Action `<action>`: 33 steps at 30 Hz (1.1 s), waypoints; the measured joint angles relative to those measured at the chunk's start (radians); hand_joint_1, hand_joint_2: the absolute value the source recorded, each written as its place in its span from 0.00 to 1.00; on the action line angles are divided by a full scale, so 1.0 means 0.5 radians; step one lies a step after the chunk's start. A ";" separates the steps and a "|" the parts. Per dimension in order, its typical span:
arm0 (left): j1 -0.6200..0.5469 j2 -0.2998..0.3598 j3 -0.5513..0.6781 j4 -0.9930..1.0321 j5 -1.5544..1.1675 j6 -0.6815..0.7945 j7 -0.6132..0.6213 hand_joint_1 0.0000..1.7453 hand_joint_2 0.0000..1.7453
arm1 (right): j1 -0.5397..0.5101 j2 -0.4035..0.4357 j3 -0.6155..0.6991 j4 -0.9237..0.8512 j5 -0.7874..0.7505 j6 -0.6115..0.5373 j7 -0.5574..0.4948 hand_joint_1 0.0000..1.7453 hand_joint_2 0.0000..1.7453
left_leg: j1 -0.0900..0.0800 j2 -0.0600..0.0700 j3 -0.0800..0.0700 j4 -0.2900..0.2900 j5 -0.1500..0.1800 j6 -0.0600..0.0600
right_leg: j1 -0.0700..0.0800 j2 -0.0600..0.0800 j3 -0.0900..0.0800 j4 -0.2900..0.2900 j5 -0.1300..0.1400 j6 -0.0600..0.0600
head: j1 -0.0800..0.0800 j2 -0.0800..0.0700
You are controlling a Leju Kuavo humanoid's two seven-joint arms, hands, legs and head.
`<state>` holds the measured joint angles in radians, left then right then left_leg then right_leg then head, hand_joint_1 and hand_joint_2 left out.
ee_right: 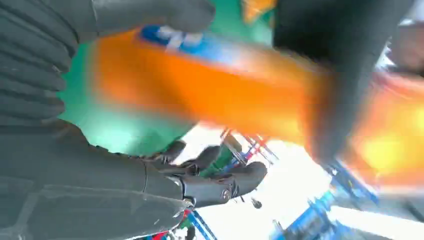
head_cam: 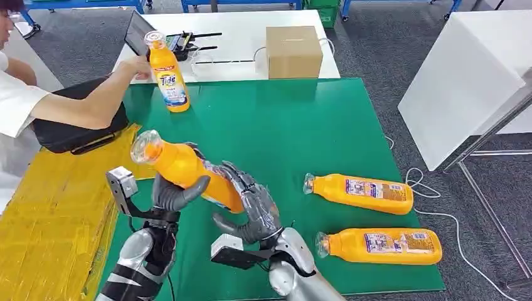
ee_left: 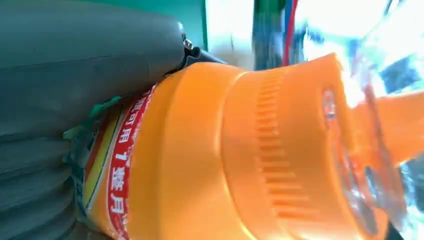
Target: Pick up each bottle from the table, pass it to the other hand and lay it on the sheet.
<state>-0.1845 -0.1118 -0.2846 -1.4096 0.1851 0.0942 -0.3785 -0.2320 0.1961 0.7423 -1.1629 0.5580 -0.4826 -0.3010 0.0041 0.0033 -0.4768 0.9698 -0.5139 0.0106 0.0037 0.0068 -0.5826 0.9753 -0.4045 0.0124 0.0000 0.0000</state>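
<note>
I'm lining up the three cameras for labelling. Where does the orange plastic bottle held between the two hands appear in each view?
Head view: orange plastic bottle, tilted, left of centre, between left hand and right hand.
Left wrist view: it covers the middle and right, cap end rightward.
Right wrist view: a blurred orange band across the upper half.
Shared landmark: the green table mat.

Your left hand (head_cam: pixel 168 195) is raised over the table's near left side, thumb and fingers wrapped around the held bottle (head_cam: pixel 188 168), silver forearm rising from below. Your right hand (head_cam: pixel 251 210) sits just beside it, palm turned toward the bottle's lower body, its fingers (ee_right: pixel 220 175) spread apart; whether they touch the bottle you cannot tell
</note>
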 measured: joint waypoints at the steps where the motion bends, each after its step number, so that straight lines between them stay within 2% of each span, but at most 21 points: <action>1: -0.001 0.003 0.009 -0.004 -0.127 0.170 -0.034 1.00 1.00 | 0.035 -0.013 -0.020 -0.072 -0.053 -0.017 -0.026 0.00 0.00 | 0.000 -0.001 -0.001 0.000 0.000 0.000 | 0.000 0.000 -0.001 0.000 0.000 0.000 | 0.001 0.000; 4: -0.006 0.002 0.021 -0.004 -0.489 0.549 -0.081 1.00 1.00 | 0.132 -0.070 -0.088 -0.314 -0.223 -0.016 -0.110 0.00 0.00 | 0.000 -0.007 -0.004 0.000 0.000 0.000 | 0.001 -0.006 -0.002 -0.001 -0.001 0.000 | 0.002 0.000; 9: -0.013 0.002 0.019 0.031 -0.968 0.927 -0.107 1.00 1.00 | 0.250 -0.143 -0.195 -0.642 -0.312 0.058 -0.158 0.00 0.00 | -0.001 -0.004 -0.003 0.000 0.000 0.000 | -0.001 -0.004 -0.002 -0.001 0.000 0.000 | 0.002 0.000; 12: -0.015 0.006 0.022 0.061 -1.454 1.151 -0.045 1.00 1.00 | 0.305 -0.169 -0.263 -0.807 -0.361 0.082 -0.204 0.00 0.00 | -0.001 -0.004 -0.004 0.000 0.000 0.000 | -0.001 -0.004 -0.002 -0.001 -0.001 0.000 | 0.002 0.000; 14: -0.015 0.004 0.076 0.066 -2.083 1.193 0.061 1.00 1.00 | 0.334 -0.185 -0.300 -0.893 -0.387 0.099 -0.217 0.00 0.00 | -0.001 -0.004 -0.004 0.000 0.000 0.000 | -0.001 -0.004 -0.002 -0.001 -0.001 0.000 | 0.002 0.000; 16: -0.018 0.005 0.169 0.068 -2.900 1.197 0.288 1.00 1.00 | 0.363 -0.206 -0.342 -0.977 -0.412 0.105 -0.236 0.00 0.00 | 0.000 -0.004 -0.004 0.000 0.000 0.000 | -0.001 -0.004 -0.002 -0.001 -0.001 0.000 | 0.002 0.000; 17: -0.018 0.011 0.203 0.073 -3.184 1.198 0.378 1.00 1.00 | 0.376 -0.217 -0.362 -1.012 -0.422 0.113 -0.238 0.00 1.00 | 0.000 -0.003 -0.004 0.000 0.000 0.000 | -0.001 -0.003 -0.002 -0.001 0.000 0.000 | 0.002 0.000; 19: -0.031 0.037 0.243 0.108 -3.520 1.199 0.581 1.00 1.00 | 0.405 -0.236 -0.406 -1.081 -0.440 0.124 -0.242 0.00 1.00 | 0.000 -0.003 -0.003 0.000 0.000 0.000 | 0.000 -0.002 -0.002 -0.001 0.000 0.000 | 0.002 0.000; 22: -0.071 0.101 0.248 0.185 -3.501 1.175 0.898 1.00 1.00 | 0.441 -0.253 -0.461 -1.164 -0.451 0.136 -0.245 0.00 1.00 | 0.000 -0.004 -0.002 0.000 0.000 0.000 | 0.001 -0.003 -0.003 -0.001 0.000 0.000 | 0.002 0.000; 24: -0.159 0.242 0.123 0.254 -3.506 1.064 1.398 1.00 1.00 | 0.464 -0.259 -0.502 -1.211 -0.470 0.135 -0.243 0.00 1.00 | 0.001 -0.003 -0.002 0.000 0.001 -0.001 | 0.004 -0.002 -0.004 -0.001 0.000 -0.001 | 0.003 0.000; 25: -0.225 0.343 -0.017 0.312 -3.506 0.996 1.656 1.00 1.00 | 0.481 -0.260 -0.532 -1.239 -0.486 0.135 -0.243 0.00 1.00 | 0.002 -0.002 -0.002 0.000 0.001 -0.001 | 0.004 -0.001 -0.003 0.000 0.000 -0.001 | 0.001 0.000; 26: -0.279 0.415 -0.112 0.363 -3.507 0.976 1.765 1.00 1.00 | 0.496 -0.264 -0.555 -1.259 -0.496 0.135 -0.242 0.00 1.00 | 0.002 -0.003 -0.002 0.000 0.001 -0.001 | 0.003 -0.002 -0.003 0.001 0.000 -0.001 | -0.001 0.000; 30: -0.428 0.595 -0.397 0.581 -3.508 0.819 1.832 1.00 1.00 | 0.527 -0.270 -0.629 -1.313 -0.532 0.142 -0.239 0.00 1.00 | 0.002 -0.003 -0.002 0.000 0.002 -0.001 | 0.004 -0.002 -0.002 0.003 0.000 -0.001 | 0.002 0.000; 33: -0.513 0.667 -0.510 0.771 -3.508 0.810 1.838 1.00 1.00 | 0.550 -0.270 -0.679 -1.336 -0.557 0.160 -0.239 0.00 1.00 | 0.002 0.008 -0.002 0.000 0.001 -0.001 | 0.003 0.006 -0.004 0.003 0.000 -0.001 | 0.002 0.000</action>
<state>-0.4412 0.2219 -0.5394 -1.0240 -1.5690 0.4994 0.5405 0.0430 0.0610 0.4029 -1.8311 0.2796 -0.4028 -0.4204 0.0049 0.0071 -0.4779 0.9699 -0.5132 0.0100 0.0050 0.0098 -0.5844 0.9768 -0.4044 0.0121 0.0008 0.0000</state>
